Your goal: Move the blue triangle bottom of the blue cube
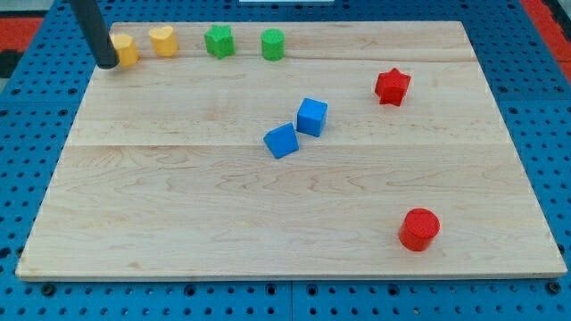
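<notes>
Blue triangle [281, 141] sits mid-board, touching or nearly touching the blue cube [312, 117] at that cube's lower left. Judged light, rigid, slides readily; push its left face. No jaws, no containers. My tip [107, 64] rests at the far-left corner, touching a yellow block [126, 49].

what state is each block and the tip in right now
my tip: top left, touching yellow block
second yellow block: upright, apart
green star: top edge
green cylinder: upright
blue cube: centre
blue triangle: touching cube's lower left
red star: alone
red cylinder: alone
</notes>
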Available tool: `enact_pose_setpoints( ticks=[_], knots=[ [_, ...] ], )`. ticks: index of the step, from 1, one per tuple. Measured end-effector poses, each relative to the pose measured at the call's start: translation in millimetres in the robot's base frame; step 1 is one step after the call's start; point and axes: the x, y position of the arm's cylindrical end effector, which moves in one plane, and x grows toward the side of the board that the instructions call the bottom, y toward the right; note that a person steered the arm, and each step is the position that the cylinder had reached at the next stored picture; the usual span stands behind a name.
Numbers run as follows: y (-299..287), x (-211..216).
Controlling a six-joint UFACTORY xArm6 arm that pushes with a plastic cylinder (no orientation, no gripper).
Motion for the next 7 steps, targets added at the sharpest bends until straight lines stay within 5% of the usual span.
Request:
enact_pose_setpoints(
  ticks=[2, 3, 5, 7],
  knots=[
    [0.0, -12.1],
    [6.7, 23.8],
    [120.5, 109.9],
    [203.0, 124.9]
  ],
)
